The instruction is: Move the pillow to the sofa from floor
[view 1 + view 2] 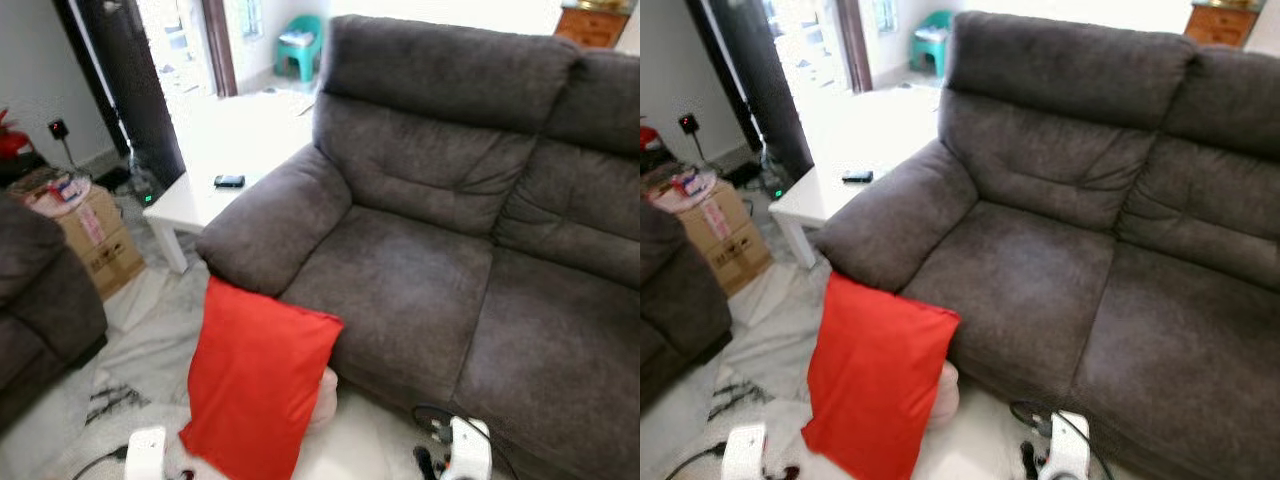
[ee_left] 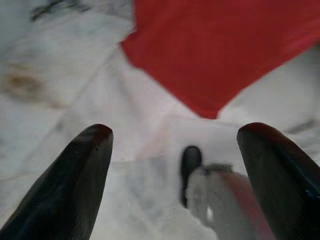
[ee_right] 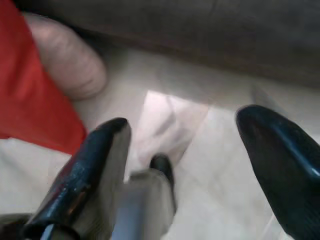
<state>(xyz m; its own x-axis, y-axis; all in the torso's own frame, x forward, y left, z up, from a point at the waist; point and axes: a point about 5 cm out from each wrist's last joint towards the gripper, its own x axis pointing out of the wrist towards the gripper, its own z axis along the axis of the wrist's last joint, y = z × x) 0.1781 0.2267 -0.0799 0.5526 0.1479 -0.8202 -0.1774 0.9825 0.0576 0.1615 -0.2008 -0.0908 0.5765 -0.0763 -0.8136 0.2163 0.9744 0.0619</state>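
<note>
A red pillow (image 1: 258, 380) stood on edge on the pale marble floor (image 1: 140, 340) in the lower left of the head view, leaning against the front of a grey-brown sofa (image 1: 450, 250), just below the sofa's rounded armrest (image 1: 275, 225). Its upper corner touched the edge of the seat cushion; its lower corner rested on the floor. Something pale pink and rounded (image 3: 70, 60) lay behind it against the sofa base; what it was could not be told.

The left pincer (image 2: 175, 170) hung low over the floor with its two black fingers spread wide and nothing between them, the pillow's lower corner just ahead. The right pincer (image 3: 185, 150) was likewise wide open and empty, near the floor beside the sofa base, with the pillow's red edge at one side of its view.

The pillow looked light, soft and puffy, with a smooth, slightly glossy cover that would probably slip in a shallow pinch and sag when lifted by one point. The best hold seemed to be a deep bite on a side edge or upper corner, gathering cover and filling together, or one pincer on each side.

A white low table (image 1: 215, 185) with a small dark object (image 1: 229, 181) and a cardboard box (image 1: 95, 235) sat in the upper left
</note>
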